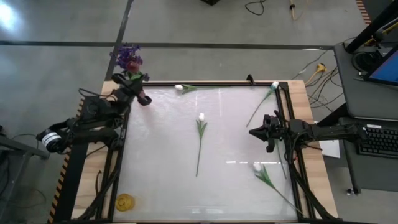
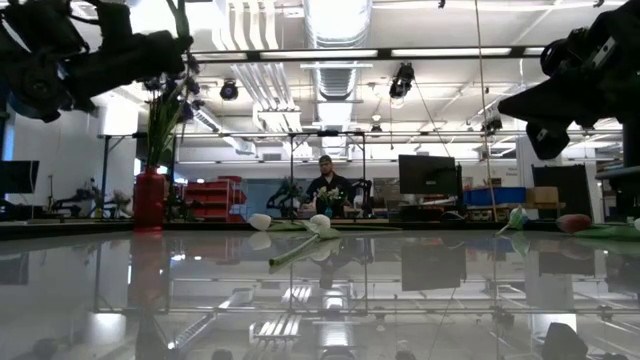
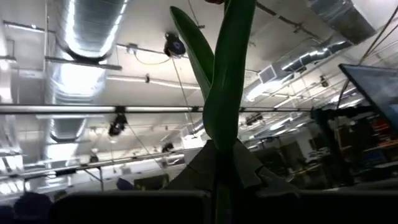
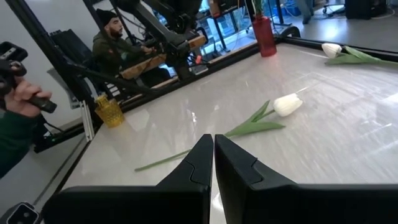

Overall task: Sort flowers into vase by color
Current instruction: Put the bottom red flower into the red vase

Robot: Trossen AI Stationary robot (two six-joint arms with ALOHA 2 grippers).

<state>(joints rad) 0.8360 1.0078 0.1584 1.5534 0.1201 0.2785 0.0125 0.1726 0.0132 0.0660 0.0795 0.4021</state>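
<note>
- Holding a green stem (image 3: 227,81), left gripper (image 1: 132,84) is clenched on it above red vase (image 2: 148,199), purple blooms (image 1: 127,57) already in.
- Right gripper (image 1: 256,132) closed, empty, by table's right edge.
- Four white tulips (image 1: 201,117) left on table (image 1: 161,149).

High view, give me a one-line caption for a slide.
Left tool shut on a green flower stem beside the red vase; four white tulips lie on the glossy white table; right tool shut, empty.

Table (image 1: 161,162) — glossy white, black-framed, with wood-coloured borders. Tulips (image 1: 201,116) — white buds on green stems. Vase (image 4: 263,28) — red, with purple blossoms (image 1: 127,56) above it. Cup (image 4: 109,111) — yellow, ribbed. Both arms — dark.
</note>
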